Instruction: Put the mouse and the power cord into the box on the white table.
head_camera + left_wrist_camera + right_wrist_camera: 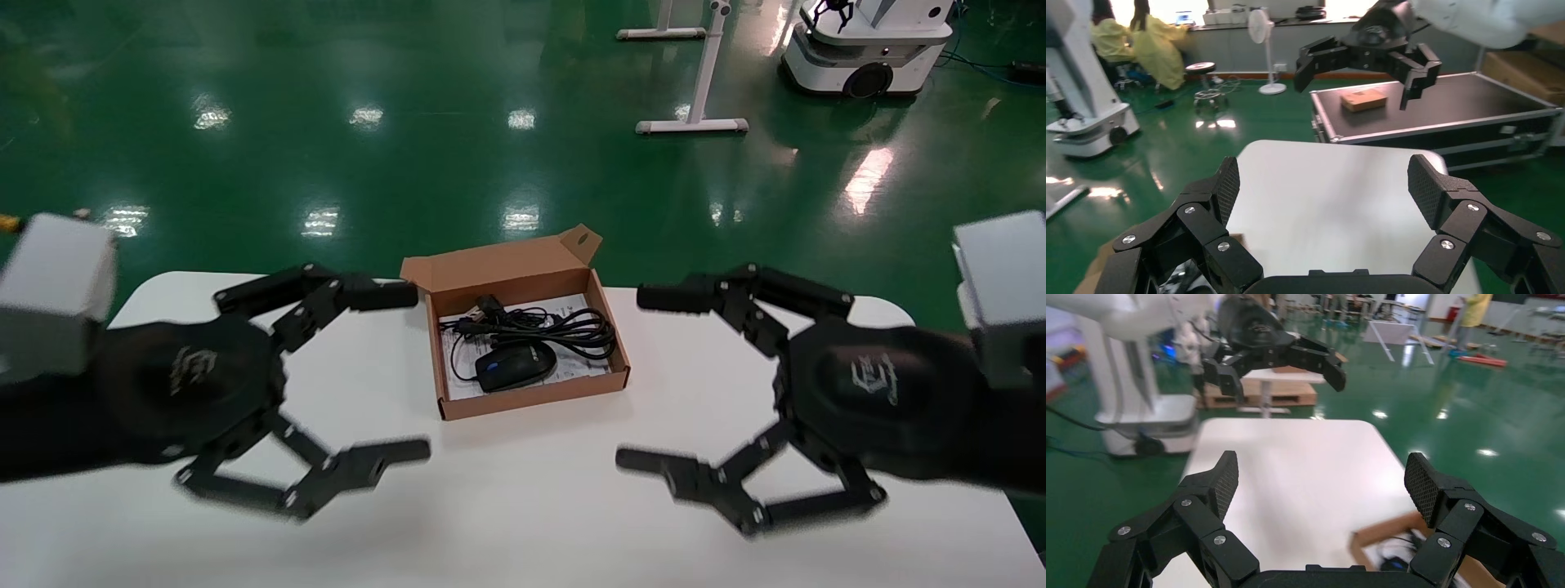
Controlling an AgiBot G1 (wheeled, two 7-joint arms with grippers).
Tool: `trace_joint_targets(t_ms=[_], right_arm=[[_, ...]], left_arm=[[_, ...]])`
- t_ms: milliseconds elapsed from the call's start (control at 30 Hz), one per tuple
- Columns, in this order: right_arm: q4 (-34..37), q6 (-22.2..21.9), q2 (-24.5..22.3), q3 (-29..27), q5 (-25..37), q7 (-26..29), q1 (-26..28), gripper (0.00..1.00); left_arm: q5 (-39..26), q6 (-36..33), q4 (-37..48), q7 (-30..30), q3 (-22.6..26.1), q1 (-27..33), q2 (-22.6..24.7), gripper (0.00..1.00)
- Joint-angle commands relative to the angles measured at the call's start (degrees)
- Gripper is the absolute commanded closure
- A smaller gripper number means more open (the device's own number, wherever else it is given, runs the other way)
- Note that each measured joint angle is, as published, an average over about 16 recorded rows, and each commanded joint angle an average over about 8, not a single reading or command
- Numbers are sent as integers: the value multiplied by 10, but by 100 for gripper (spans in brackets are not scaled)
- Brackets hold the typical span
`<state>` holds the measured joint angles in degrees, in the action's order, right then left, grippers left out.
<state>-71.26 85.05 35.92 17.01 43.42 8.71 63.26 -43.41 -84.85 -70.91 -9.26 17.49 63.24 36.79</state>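
Observation:
The brown cardboard box (500,273) stands open at the middle of the white table (523,506), lid flap tilted back. Inside it lie the black mouse (515,365) with a blue wheel at the near side and the looped power cord (564,329) behind it, on a white sheet. My left gripper (413,371) hovers open left of the box, holding nothing. Right of the box my right gripper (636,377) is open as well and empty. In the left wrist view my left gripper (1324,184) frames bare tabletop. The right wrist view shows my right gripper (1321,478) with the box (1389,530) by one finger.
Beyond the table is green floor with a white stand (695,122) and another white robot base (866,49) at the back right. A black flight case (1438,110) sits past the table's right end, and a white robot base (1147,422) stands off its left end.

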Motion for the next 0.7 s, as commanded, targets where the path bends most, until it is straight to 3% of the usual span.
trace_joint_targets(t_ms=[33, 700], right_arm=[[-18, 5, -7, -8, -12, 16, -13, 0], [-28, 8, -11, -12, -20, 23, -21, 0]], left_arm=[[12, -7, -21, -11, -12, -13, -14, 0], [20, -11, -32, -17, -18, -21, -22, 0]])
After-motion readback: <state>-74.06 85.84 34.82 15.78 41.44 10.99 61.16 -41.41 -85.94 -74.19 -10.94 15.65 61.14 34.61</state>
